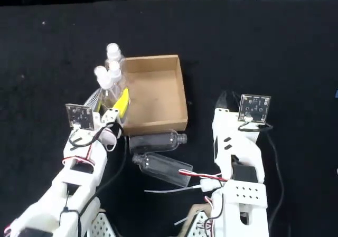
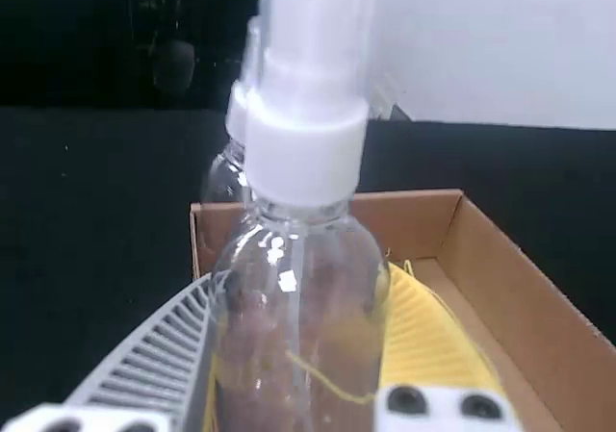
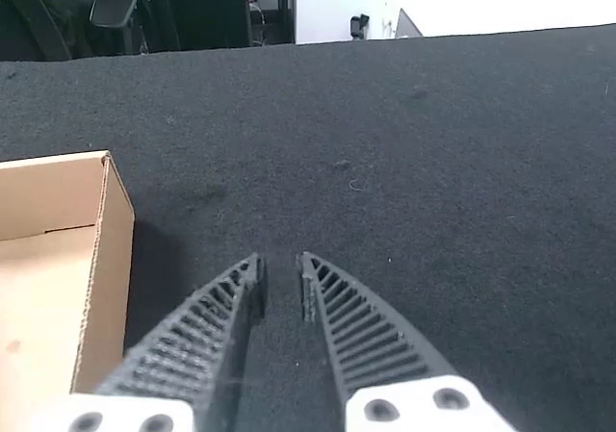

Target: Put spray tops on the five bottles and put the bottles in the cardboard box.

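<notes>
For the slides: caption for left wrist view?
Left end effector holds a spray-topped bottle over the cardboard box.

The black table [image 1: 285, 47] carries the cardboard box [image 1: 158, 92], with two uncapped bottles [image 1: 157, 141] [image 1: 161, 168] (both lying down) just beside it.

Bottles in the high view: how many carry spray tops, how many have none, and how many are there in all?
Bottles with spray tops: 3
Bottles without tops: 2
Total: 5
</notes>
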